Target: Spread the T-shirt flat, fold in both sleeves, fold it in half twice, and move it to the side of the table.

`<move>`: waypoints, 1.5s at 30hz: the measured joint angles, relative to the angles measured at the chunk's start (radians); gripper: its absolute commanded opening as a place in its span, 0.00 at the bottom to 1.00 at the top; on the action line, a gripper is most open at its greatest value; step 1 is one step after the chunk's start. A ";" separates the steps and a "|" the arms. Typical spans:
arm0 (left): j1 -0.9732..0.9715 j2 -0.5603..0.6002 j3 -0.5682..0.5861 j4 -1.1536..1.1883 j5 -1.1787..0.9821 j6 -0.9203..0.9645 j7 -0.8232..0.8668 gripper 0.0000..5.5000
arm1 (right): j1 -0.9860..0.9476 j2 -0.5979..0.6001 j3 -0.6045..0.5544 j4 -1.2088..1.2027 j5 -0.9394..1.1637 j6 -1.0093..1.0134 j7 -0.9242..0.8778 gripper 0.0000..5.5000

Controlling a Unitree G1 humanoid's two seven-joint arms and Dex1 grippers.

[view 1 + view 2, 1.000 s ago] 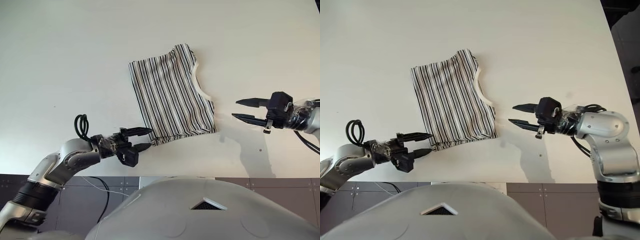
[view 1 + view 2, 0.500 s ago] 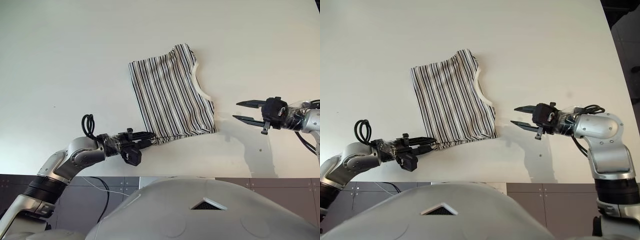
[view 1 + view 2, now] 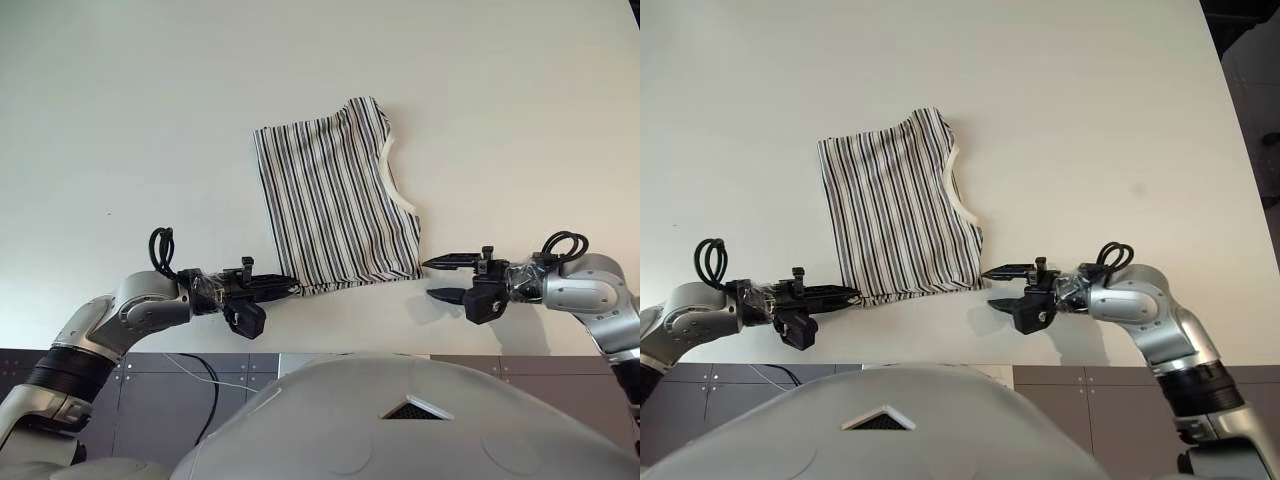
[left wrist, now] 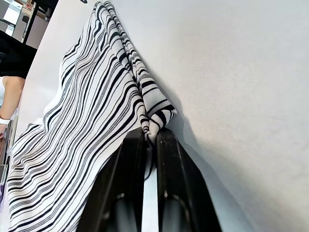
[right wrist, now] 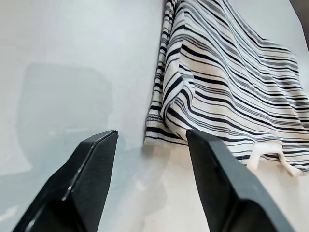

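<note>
- Black left gripper (image 3: 291, 287) sits low by the near edge of the table (image 3: 120, 110). Its jaws are squeezed nearly together on the near-left corner of the T-shirt (image 3: 335, 200). The left wrist view shows the striped fabric bunched up right at its tips.
- From those tips the striped T-shirt runs forward and across toward the other arm. It lies flat as a compact rectangle with no sleeves sticking out. The white neckline (image 3: 397, 185) is on the edge closest to the right arm.
- The right gripper (image 3: 429, 279) is down low too, jaws spread wide and holding nothing. The shirt's near-right corner is just ahead of its tips and roughly lined up with the gap. I can't tell if anything's touching yet.
- My read: the sleeves are in and one half fold looks done, so this is setup for the second one. The left side has its corner and the right side doesn't.
- Next, I'd guess the right gripper needs to slide forward until that corner is between its jaws, then clamp. After that both grippers should lift together and carry the near edge over to the far edge. They'll want to stay level so the layers don't slip apart.
</note>
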 measured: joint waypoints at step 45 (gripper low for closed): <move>0.156 0.155 0.180 -0.509 -0.857 0.626 -0.200 0.02 | -0.273 -0.314 -0.153 -0.358 0.818 0.825 0.234 0.02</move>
